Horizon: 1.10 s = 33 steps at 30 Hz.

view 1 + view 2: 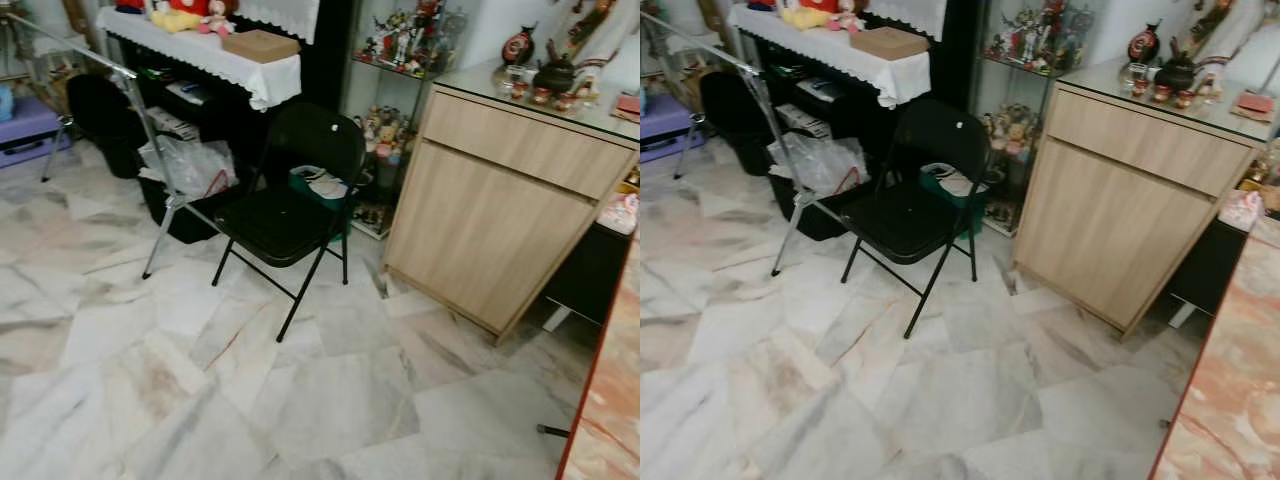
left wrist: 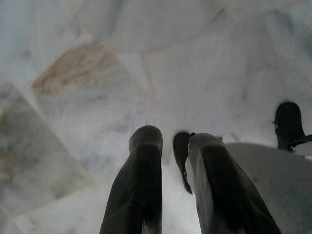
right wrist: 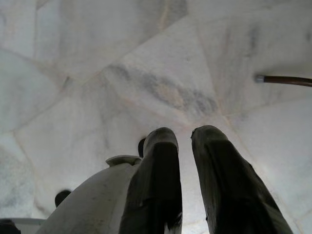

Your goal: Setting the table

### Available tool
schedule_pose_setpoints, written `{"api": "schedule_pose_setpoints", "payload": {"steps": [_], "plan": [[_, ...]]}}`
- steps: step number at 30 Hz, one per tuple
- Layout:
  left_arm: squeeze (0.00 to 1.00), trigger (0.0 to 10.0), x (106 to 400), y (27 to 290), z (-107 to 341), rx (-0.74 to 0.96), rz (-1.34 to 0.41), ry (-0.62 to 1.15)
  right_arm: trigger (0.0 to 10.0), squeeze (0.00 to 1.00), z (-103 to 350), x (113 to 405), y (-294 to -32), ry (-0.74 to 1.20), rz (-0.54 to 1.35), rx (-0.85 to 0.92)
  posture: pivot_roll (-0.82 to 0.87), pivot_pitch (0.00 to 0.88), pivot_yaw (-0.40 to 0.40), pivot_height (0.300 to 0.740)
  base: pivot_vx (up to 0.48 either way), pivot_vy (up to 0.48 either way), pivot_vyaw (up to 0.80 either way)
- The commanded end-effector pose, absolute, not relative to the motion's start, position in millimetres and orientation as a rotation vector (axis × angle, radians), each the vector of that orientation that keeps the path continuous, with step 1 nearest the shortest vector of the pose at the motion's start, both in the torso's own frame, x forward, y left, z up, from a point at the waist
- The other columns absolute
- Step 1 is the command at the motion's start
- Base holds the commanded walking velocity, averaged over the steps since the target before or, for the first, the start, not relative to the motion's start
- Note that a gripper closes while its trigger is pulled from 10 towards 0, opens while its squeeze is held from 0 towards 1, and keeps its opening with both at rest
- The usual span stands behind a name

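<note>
The pinkish marble table [image 1: 1230, 390] shows as a corner at the near right edge of the eye views. Both arms hang idle at my sides. In the left wrist view my left gripper [image 2: 174, 141] points down at the marble floor, its two black fingers a little apart with nothing between them. My right gripper [image 3: 184, 136] hangs the same way over the floor, with a narrow gap between its fingers and nothing held. A tea set with a dark teapot [image 1: 556, 74] and small cups stands on the wooden cabinet [image 1: 500, 215] at the far right.
A black folding chair [image 1: 285, 215] stands ahead on the marble floor [image 1: 250, 390]. Behind it is a dark shelf with a white cloth [image 1: 205, 50] and a glass case of figurines [image 1: 400, 60]. A metal stand leg [image 1: 150, 150] slants at the left.
</note>
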State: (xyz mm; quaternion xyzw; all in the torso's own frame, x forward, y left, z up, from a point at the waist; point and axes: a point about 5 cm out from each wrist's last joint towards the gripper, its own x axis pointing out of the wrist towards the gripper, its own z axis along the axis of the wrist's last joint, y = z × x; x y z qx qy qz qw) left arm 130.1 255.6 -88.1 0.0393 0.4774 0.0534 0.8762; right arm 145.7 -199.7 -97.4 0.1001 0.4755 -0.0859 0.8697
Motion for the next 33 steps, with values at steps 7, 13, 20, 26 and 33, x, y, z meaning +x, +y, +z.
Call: {"api": "schedule_pose_setpoints", "payload": {"steps": [7, 13, 20, 26, 33], "plan": [[0.0, 10.0, 219.8, 204.8, -60.3, 0.019, 0.043, 0.819, 10.0, 0.0, -77.8, 194.4, -197.2, 0.907, -0.227, 0.279, 0.17, 0.119, -0.081, 0.74, 0.0, 0.0, -0.8], [0.0, 10.0, 220.7, 204.8, -59.8, 0.041, 0.026, 0.82, 10.0, 0.0, -77.5, 195.0, -196.9, 0.904, -0.23, 0.283, 0.17, 0.115, -0.079, 0.74, 0.0, 0.0, -0.8], [0.0, 10.0, 220.8, 202.4, -59.7, 0.095, -0.031, 0.819, 10.0, 0.0, -77.1, 195.6, -196.8, 0.901, -0.234, 0.289, 0.17, 0.113, -0.078, 0.74, 0.0, 0.0, -0.8], [0.0, 10.0, 219.5, 201.2, -60.4, 0.102, -0.051, 0.818, 10.0, 0.0, -77.2, 195.3, -197.5, 0.9, -0.241, 0.294, 0.17, 0.117, -0.076, 0.74, 0.0, 0.0, -0.8], [0.0, 10.0, 218.5, 201.8, -60.8, 0.111, -0.054, 0.819, 10.0, 0.0, -77.6, 194.4, -198.1, 0.901, -0.243, 0.295, 0.17, 0.116, -0.076, 0.74, 0.0, 0.0, -0.8]]}}
